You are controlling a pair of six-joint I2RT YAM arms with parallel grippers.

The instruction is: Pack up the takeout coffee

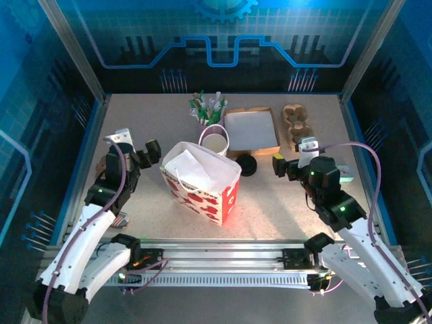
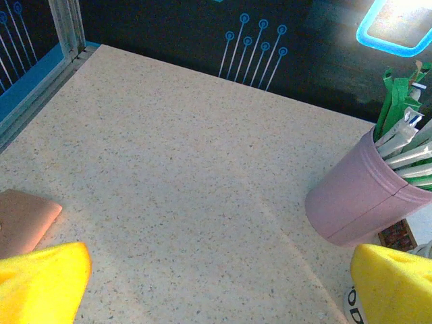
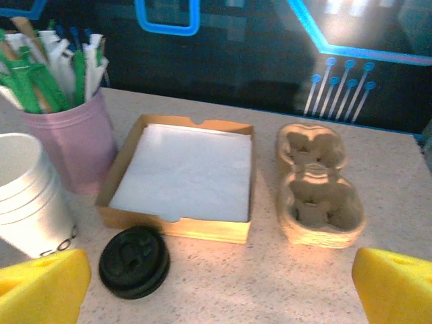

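The takeout coffee is hidden from view. A white gift bag with red print (image 1: 202, 192) stands open in the middle of the table, with white paper showing in its mouth. Behind it is a stack of nested white cups (image 1: 214, 143) (image 3: 27, 196), and a black lid (image 1: 247, 164) (image 3: 133, 261) lies on the table right of the bag. My left gripper (image 1: 137, 143) (image 2: 219, 290) hangs open over bare table left of the bag. My right gripper (image 1: 291, 156) (image 3: 219, 287) is open just right of the lid, with nothing between its fingers.
A pink cup of green-white sticks (image 1: 206, 111) (image 2: 358, 196) (image 3: 71, 135) stands at the back. Beside it are a cardboard tray of white napkins (image 1: 251, 129) (image 3: 182, 175) and pulp cup carriers (image 1: 297, 121) (image 3: 317, 189). A flat pinkish-brown piece (image 2: 23, 216) lies at the left.
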